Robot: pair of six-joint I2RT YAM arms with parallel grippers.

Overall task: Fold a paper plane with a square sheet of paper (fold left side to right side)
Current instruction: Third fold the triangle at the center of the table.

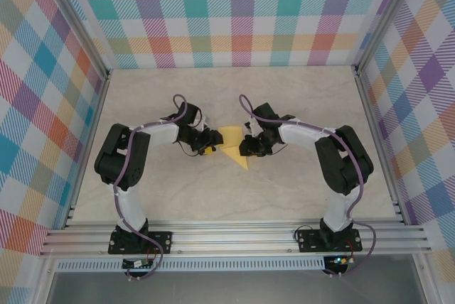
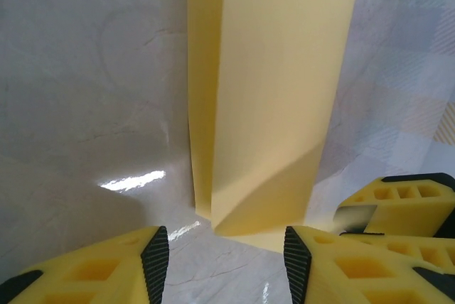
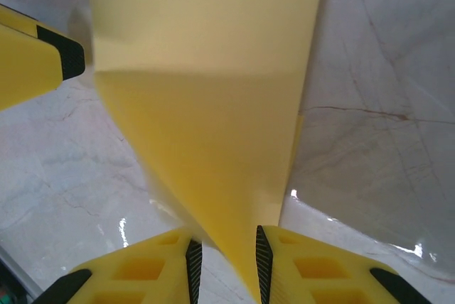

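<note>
The square sheet of paper (image 1: 232, 138) lies folded into a yellow pointed shape on the table between both arms. In the left wrist view the paper (image 2: 274, 98) is a long folded strip with one flap slightly raised. It ends just ahead of my left gripper (image 2: 226, 265), which stands open with bare table between its pads. My right gripper (image 3: 227, 261) is open a little. The paper's narrow tip (image 3: 213, 148) reaches in between its pads, close along the right pad, with a gap at the left pad. From above, the left gripper (image 1: 212, 142) and right gripper (image 1: 249, 146) flank the paper.
The marble-look table (image 1: 234, 190) is bounded by checked walls at the back and sides and an aluminium rail (image 1: 234, 236) at the near edge. The other arm's yellow finger (image 2: 405, 197) sits close at the right of the left wrist view.
</note>
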